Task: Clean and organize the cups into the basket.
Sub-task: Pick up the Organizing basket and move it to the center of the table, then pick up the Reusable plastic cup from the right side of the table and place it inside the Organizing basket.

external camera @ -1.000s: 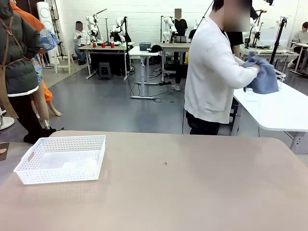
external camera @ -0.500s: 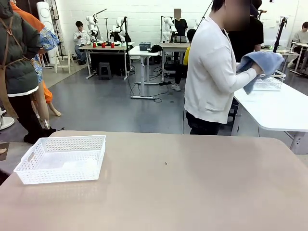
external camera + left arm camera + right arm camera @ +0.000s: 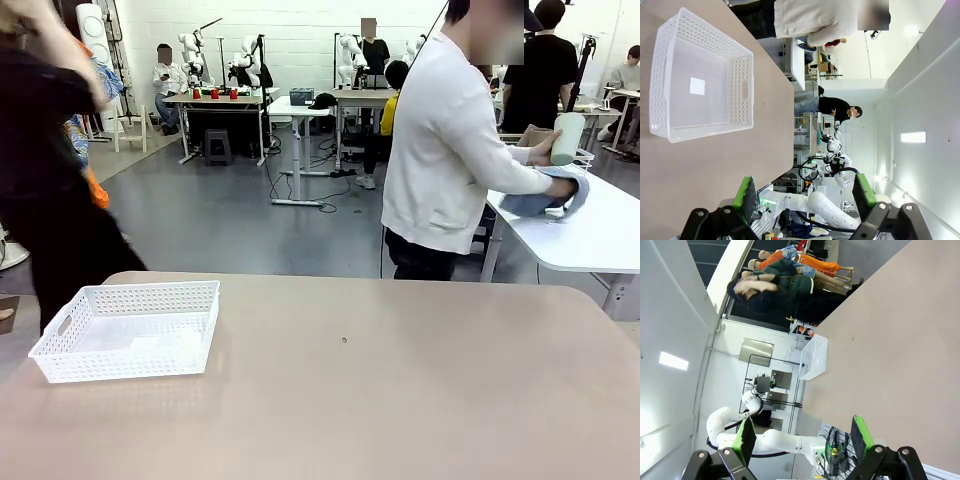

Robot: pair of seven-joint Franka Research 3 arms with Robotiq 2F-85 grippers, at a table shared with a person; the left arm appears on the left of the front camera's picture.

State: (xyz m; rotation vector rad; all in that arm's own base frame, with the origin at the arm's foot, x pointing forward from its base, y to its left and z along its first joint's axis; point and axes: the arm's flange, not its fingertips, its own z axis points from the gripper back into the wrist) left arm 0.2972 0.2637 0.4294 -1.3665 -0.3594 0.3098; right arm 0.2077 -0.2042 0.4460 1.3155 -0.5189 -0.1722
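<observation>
- white lattice plastic basket (image 3: 120, 362) sits on the tan desk (image 3: 400, 380), toward the robot's left side.
- a white square label (image 3: 697, 86) lies on the basket floor; its print is too small to read.
- pale mint cup (image 3: 567, 138) is held in the hand (image 3: 545, 150) of a person beyond the desk, above a blue cloth (image 3: 545, 195) on a white side desk (image 3: 600, 235).
- left claw (image 3: 805, 192): fingers spread, empty, basket ahead of it.
- right claw (image 3: 802, 435): fingers spread, empty.

Front view looks across table (image 3: 420, 400); wrist views rolled sideways; all share basket (image 3: 742, 85), left wrist nearest
</observation>
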